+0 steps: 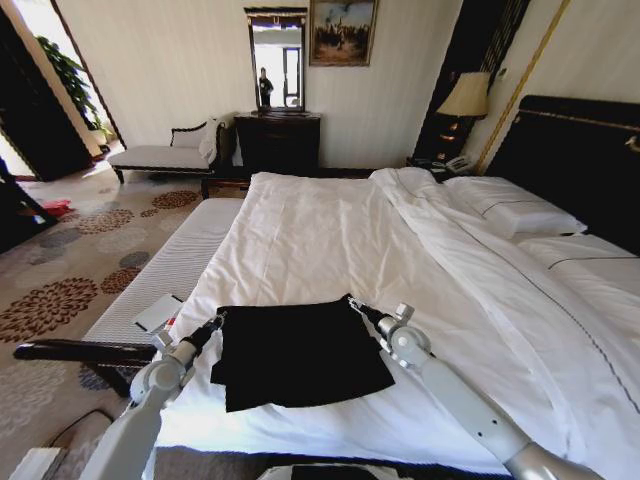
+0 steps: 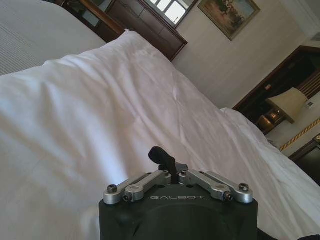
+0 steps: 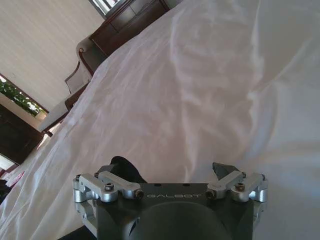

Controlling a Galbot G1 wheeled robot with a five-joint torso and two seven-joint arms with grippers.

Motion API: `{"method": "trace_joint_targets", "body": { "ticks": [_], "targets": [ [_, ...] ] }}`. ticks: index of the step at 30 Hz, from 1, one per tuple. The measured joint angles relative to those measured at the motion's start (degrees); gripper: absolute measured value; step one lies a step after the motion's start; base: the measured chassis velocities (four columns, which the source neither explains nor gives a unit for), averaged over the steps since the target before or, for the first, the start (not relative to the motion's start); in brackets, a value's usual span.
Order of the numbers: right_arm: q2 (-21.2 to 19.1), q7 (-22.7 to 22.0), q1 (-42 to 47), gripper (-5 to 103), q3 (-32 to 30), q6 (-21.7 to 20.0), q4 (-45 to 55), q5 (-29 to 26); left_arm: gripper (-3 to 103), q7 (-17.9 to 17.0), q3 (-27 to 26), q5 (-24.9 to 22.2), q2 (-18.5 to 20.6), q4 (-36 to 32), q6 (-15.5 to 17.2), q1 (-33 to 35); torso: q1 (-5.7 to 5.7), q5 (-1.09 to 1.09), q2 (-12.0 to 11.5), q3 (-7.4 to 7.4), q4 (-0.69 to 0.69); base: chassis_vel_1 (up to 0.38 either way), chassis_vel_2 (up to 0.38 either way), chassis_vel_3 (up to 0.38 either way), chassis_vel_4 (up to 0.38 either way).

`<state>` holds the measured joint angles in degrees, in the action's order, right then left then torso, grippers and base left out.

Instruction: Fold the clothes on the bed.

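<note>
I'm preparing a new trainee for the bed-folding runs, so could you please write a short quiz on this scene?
1. True or false: the black T-shirt lies on the white duvet near the foot of the bed.
2. Which gripper has its fingers apart in its own wrist view? A) left B) right C) neither
3. Fill in: beside the dark headboard stands a table ____.

Key:
1. True.
2. B. The right gripper is open at the shirt's far right corner. The left gripper is shut at the far left corner.
3. Lamp.
</note>
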<state>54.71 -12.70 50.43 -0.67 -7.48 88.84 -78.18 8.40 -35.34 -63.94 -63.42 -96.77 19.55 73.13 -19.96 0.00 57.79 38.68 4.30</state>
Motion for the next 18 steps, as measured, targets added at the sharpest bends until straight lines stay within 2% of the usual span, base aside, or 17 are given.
{"method": "trace_joint_targets", "body": {
  "ticks": [5, 18],
  "targets": [
    [-0.2, 0.1, -0.7, 100, -0.9, 1.9, -1.0, 0.7, 1, 0.0, 0.3, 0.6, -0.1, 0.0, -0.2, 0.1, 0.00, 0.00, 0.0, 0.00, 0.00, 0.000, 0.000, 0.000, 0.000],
    [-1.0, -0.2, 0.1, 100, -2.9, 2.3, 0.6, -0.3, 1, 0.2, 0.3, 1.4, -0.1, -0.7, -0.4, 1.2, 0.00, 0.00, 0.0, 0.00, 0.00, 0.000, 0.000, 0.000, 0.000]
  ]
}}
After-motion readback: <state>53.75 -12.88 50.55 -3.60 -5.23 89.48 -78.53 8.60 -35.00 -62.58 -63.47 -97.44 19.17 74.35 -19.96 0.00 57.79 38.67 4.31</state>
